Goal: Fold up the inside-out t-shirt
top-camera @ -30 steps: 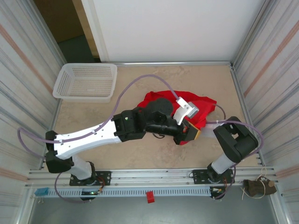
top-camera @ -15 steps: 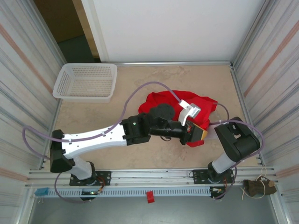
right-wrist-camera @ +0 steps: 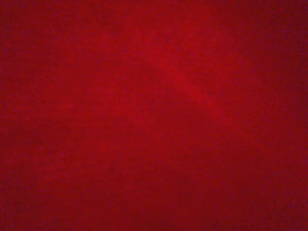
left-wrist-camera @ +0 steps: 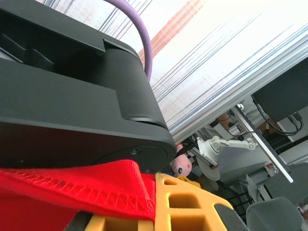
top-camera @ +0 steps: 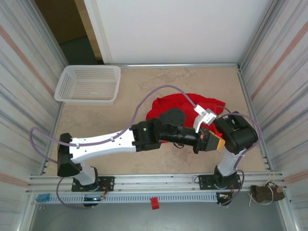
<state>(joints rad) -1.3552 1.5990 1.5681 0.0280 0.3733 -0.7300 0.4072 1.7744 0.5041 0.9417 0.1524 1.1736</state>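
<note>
Top view: the red t-shirt point(top-camera: 185, 103) lies crumpled on the right half of the table point(top-camera: 96, 122), well apart from the white mesh basket point(top-camera: 89, 84) at the far left corner. The left arm point(top-camera: 110, 142) reaches across the table from its base at the near left, over the near edge of the t-shirt. The left fingers point(top-camera: 217, 143), yellow-orange, sit just beside the right arm point(top-camera: 236, 134), which is folded over the right side of the cloth.

Left wrist view: a stitched hem of the t-shirt point(left-wrist-camera: 72, 190) is clamped in the left fingers point(left-wrist-camera: 187, 207), with the black housing of the right arm point(left-wrist-camera: 72, 106) close above.

Right wrist view: red fabric point(right-wrist-camera: 154, 115) lies close against the lens. Whether the right fingers are apart or together cannot be told.
</note>
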